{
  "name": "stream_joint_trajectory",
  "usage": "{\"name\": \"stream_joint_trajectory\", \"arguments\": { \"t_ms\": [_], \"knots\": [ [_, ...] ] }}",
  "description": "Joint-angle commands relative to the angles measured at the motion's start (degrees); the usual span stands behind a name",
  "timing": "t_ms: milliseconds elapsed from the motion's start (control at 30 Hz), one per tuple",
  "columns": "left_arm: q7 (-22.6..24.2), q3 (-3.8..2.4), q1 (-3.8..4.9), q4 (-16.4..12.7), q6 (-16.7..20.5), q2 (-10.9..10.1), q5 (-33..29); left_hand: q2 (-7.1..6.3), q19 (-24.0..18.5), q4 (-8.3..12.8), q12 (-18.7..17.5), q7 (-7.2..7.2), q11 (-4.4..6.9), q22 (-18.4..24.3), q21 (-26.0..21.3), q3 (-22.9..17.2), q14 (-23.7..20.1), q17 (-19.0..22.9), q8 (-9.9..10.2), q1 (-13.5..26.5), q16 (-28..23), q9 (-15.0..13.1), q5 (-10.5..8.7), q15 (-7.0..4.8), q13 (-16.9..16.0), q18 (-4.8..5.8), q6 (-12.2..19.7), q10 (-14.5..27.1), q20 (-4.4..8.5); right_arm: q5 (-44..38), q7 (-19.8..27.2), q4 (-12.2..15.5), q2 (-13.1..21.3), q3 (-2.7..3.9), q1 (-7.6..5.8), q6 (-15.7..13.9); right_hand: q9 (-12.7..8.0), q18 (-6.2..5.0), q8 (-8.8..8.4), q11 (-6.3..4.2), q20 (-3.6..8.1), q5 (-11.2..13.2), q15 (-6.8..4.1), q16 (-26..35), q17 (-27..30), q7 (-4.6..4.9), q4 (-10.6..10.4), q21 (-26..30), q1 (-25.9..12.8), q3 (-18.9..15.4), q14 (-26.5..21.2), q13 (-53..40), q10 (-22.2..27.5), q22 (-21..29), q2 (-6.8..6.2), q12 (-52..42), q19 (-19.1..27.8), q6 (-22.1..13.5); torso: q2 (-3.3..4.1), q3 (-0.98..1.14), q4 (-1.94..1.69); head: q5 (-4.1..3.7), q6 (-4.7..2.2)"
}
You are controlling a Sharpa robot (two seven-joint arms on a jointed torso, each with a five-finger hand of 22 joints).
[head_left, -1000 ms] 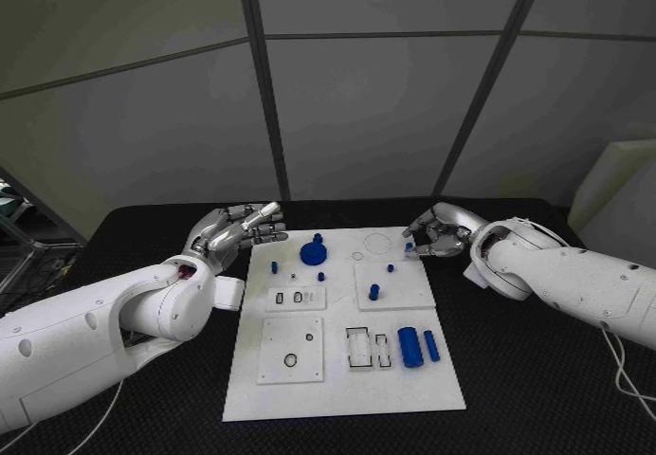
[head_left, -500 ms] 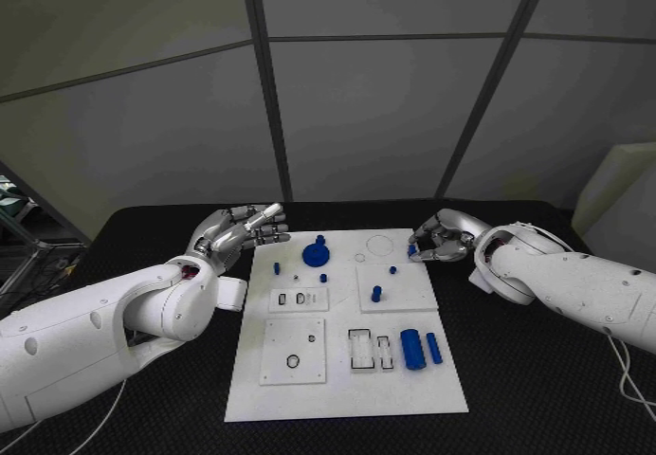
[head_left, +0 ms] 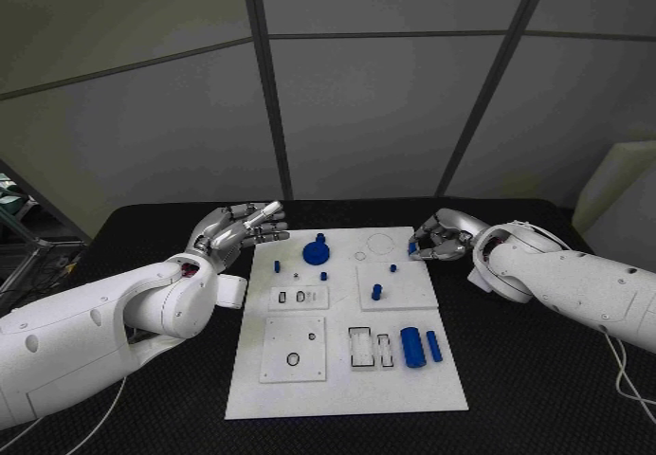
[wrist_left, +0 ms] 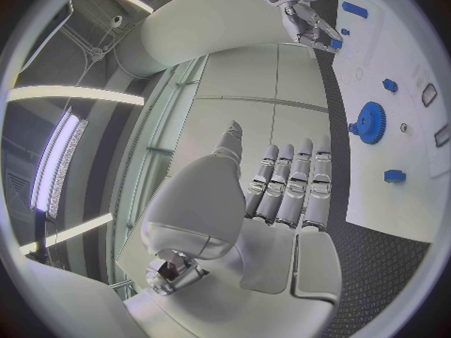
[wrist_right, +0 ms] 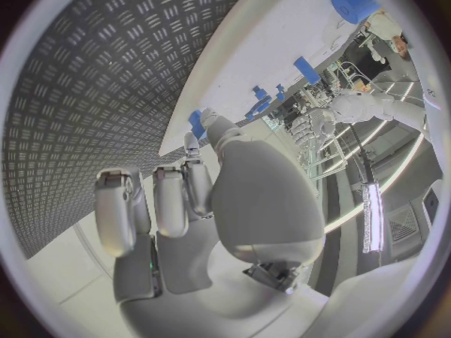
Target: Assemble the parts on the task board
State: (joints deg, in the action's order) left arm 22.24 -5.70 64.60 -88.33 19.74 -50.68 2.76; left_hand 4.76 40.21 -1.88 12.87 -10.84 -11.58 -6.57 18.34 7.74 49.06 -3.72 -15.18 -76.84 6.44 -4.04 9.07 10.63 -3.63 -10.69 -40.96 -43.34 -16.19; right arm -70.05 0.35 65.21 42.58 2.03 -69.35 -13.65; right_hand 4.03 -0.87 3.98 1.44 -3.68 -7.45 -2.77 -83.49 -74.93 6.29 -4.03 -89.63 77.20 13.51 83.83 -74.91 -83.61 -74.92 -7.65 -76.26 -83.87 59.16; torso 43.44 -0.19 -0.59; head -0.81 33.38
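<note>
**Fingertips pinch a small blue part at the board's far right edge**

Fingertips [head_left: 418,248] of the right hand [head_left: 440,237] close on a small blue part [head_left: 411,248], right at the far right edge of the task board [head_left: 342,398]; the right wrist view shows the thumb and a finger meeting on that blue piece [wrist_right: 196,120] while the other fingers hang curled beside them. Over at the far left corner, the left hand [head_left: 240,227] hovers with its fingers [wrist_left: 292,188] straight and pressed side by side, thumb apart, holding nothing. Between the two hands, near the board's far edge, sits the blue gear [head_left: 316,253], with a little blue peg [head_left: 276,267] just towards the left edge. Moving to the middle of the board, a short blue post [head_left: 376,294] stands upright on a raised white square. Closer to the near edge, on the right side, a thick blue cylinder [head_left: 410,347] lies beside a thinner blue rod [head_left: 433,346], the two just apart. All of it rests on the black tabletop [head_left: 547,398].
</note>
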Motion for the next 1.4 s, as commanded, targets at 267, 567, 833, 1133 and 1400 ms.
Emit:
{"name": "stream_joint_trajectory", "arguments": {
  "t_ms": [267,567,833,1133,1400],
  "knots": [
    [0.2,-0.06,0.09,0.04,-0.63,0.06,0.35,0.44,-0.34,0.35,-0.19,-2.44,0.09,0.05,-0.27,0.02,0.01,-0.02,0.39,-0.21,-0.18,0.01,0.26,-0.19,-0.05,0.65,-0.25,-0.4,-0.01,-0.34,-0.66,-0.08,-0.4,0.04,0.0,0.39,0.11,0.87,0.37,-0.16,0.0,-0.36,-0.04,-0.42,-3.95,-0.2,-0.03,-0.37,-0.51,0.65,3.76,-4.33,-0.54,-15.08,1.0,-0.61,-6.13,1.1,-0.02,0.0,0.0,-0.1,0.02],
    [0.17,-0.06,0.09,0.24,-0.64,0.03,0.35,0.44,-0.34,0.35,-0.19,-2.44,0.09,0.05,-0.27,0.02,0.01,-0.02,0.39,-0.21,-0.18,0.01,0.26,-0.19,-0.05,0.65,-0.25,-0.4,-0.01,-0.34,-0.56,-0.09,-0.55,0.05,0.02,-0.65,0.13,0.87,0.41,-0.24,0.06,-0.36,-0.1,-0.6,-4.27,-0.31,-0.2,-0.37,-1.08,0.7,3.84,-4.54,-0.68,-15.08,1.34,-0.87,-6.13,1.66,-0.03,-0.02,0.0,-0.06,0.13],
    [0.22,-0.06,0.09,0.28,-0.53,0.02,0.35,0.44,-0.34,0.35,-0.19,-2.44,0.09,0.05,-0.27,0.02,0.01,-0.02,0.39,-0.21,-0.18,0.01,0.26,-0.19,-0.05,0.65,-0.25,-0.4,-0.01,0.97,1.57,-0.04,-0.54,0.05,0.03,-2.86,1.21,0.87,2.11,-1.56,0.86,-3.6,-1.13,-1.04,-5.05,-1.99,0.32,-0.37,-1.13,1.88,4.03,-5.28,-1.12,-15.08,2.92,-1.75,-6.13,6.82,-0.04,0.01,-0.02,-0.29,0.19],
    [0.3,-0.06,0.09,0.31,-0.37,-0.2,0.35,0.44,-0.34,0.35,-0.19,-2.44,0.09,0.05,-0.27,0.02,0.01,-0.02,0.39,-0.21,-0.18,0.01,0.26,-0.19,-0.05,0.65,-0.25,-0.4,-0.01,1.83,3.4,1.93,0.16,0.07,0.03,-6.08,1.97,0.87,2.63,-2.45,1.75,-4.56,-1.98,-1.2,-5.38,-2.98,1.59,-0.37,-0.33,2.84,4.09,-5.57,-1.32,-15.08,3.94,-2.05,-6.13,9.14,-0.18,0.0,0.07,-0.26,0.22],
    [0.33,-0.06,0.09,0.38,-0.31,-0.46,0.35,0.47,-0.34,0.4,-0.21,-2.43,0.1,0.07,-0.28,0.03,0.01,-0.02,0.41,-0.22,-0.2,0.01,0.26,-0.2,-0.05,0.64,-0.26,-0.42,-0.01,0.3,1.14,10.82,1.52,0.1,-0.01,-7.77,1.95,0.87,2.21,-2.44,1.84,-4.77,-1.97,-1.14,-5.29,-2.84,1.76,-0.37,-0.61,2.8,4.07,-5.58,-1.31,-15.08,3.82,-2.04,-6.13,8.74,-0.28,-0.08,-0.07,0.02,0.2]
  ]
}}
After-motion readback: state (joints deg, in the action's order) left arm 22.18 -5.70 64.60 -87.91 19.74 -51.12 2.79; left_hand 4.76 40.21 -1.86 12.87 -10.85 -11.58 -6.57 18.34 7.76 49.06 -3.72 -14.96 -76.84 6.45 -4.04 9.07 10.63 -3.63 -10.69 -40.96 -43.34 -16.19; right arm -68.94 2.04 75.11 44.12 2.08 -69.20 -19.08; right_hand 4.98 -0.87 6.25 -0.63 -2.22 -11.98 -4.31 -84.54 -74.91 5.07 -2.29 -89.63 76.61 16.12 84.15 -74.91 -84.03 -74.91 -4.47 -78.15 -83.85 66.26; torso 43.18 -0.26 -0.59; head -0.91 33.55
